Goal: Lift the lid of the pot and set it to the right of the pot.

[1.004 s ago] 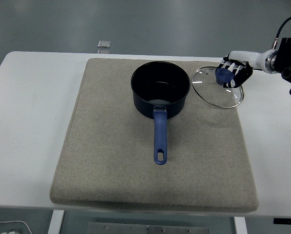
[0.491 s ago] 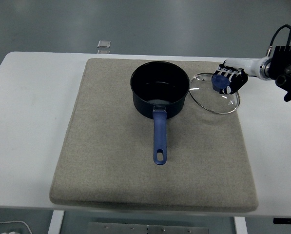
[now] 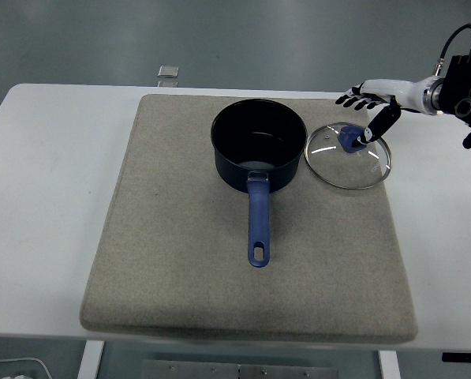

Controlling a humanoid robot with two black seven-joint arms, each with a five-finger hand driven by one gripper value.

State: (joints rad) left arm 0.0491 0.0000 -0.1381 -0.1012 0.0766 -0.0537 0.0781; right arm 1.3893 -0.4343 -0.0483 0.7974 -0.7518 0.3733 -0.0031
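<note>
Now released: the round glass pot lid with a metal rim and blue knob [image 3: 349,144] lies flat on the grey felt mat [image 3: 180,260], just to the right of the dark blue saucepan with a long blue handle [image 3: 258,145], their rims nearly touching or just apart, hard to tell which. Right hand [image 3: 368,106] has opened: four fingers spread out toward the left above the lid's far edge, one digit [image 3: 375,126] hanging down at the knob, seemingly last contact or just off it. It grips nothing.

Compared with half a second ago: then the fingers were wrapped on the knob and the lid sat tilted, its near edge low on the mat. A second ago it was carried further right, partly over the mat's edge. Since then it has come left and settled level.

Judgement: placement looks done; the pot is uncovered, the lid at its right. What remains is pulling the hand clear without nudging the knob.

Left arm not in view. White table [image 3: 46,174] carries the mat; a small clear square object [image 3: 169,72] lies at its far edge.
</note>
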